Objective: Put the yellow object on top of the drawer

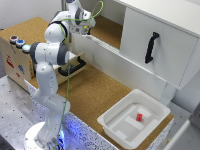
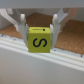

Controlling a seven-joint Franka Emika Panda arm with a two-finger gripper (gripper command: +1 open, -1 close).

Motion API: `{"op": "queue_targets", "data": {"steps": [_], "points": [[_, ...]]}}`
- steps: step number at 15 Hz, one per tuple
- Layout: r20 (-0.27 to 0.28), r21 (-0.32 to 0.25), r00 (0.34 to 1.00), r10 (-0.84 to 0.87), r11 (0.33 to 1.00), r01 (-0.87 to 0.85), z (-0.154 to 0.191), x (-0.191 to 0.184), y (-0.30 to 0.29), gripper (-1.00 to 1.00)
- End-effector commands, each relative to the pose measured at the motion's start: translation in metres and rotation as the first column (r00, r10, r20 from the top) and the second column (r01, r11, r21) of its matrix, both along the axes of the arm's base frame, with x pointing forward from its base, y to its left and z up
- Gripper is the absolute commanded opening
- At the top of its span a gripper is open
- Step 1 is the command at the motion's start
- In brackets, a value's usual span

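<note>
Progress: the cube (image 2: 39,41) is picked up and off the surface, so the grasp looks done; carrying it over and setting it on the drawer (image 1: 17,57) is left.
Gripper: the gripper (image 2: 39,31) is closed partway on the cube, one finger on each side.
Cube: yellow, marked with an S, held between the fingers (image 2: 22,29) above the white ledge (image 2: 30,62).
Drawer: at the exterior view's left, well apart from the gripper.

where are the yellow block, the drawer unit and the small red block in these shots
yellow block (image 2: 39,42), wrist view, its front face, between the gripper's fingers
drawer unit (image 1: 15,60), exterior view, its plywood side wall
small red block (image 1: 139,117), exterior view, its top, inside the white bin
</note>
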State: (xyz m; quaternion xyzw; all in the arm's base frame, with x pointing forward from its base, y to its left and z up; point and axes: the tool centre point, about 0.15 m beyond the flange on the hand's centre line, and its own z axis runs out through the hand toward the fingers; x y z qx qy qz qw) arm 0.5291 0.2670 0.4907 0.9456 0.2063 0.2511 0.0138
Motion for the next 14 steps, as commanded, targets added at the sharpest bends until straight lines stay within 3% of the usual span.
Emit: {"op": "queue_targets", "data": {"steps": [1, 8, 14], "points": [[0.044, 0.067, 0.983, 0.179, 0.981, -0.182, -0.018, -0.086, -0.001, -1.00], [-0.016, 0.079, 0.898, 0.439, 0.896, -0.437, -0.021, -0.165, 0.057, -1.00], [-0.020, 0.098, 0.744, 0.667, 0.742, -0.663, -0.013, -0.198, 0.108, -1.00]]}}
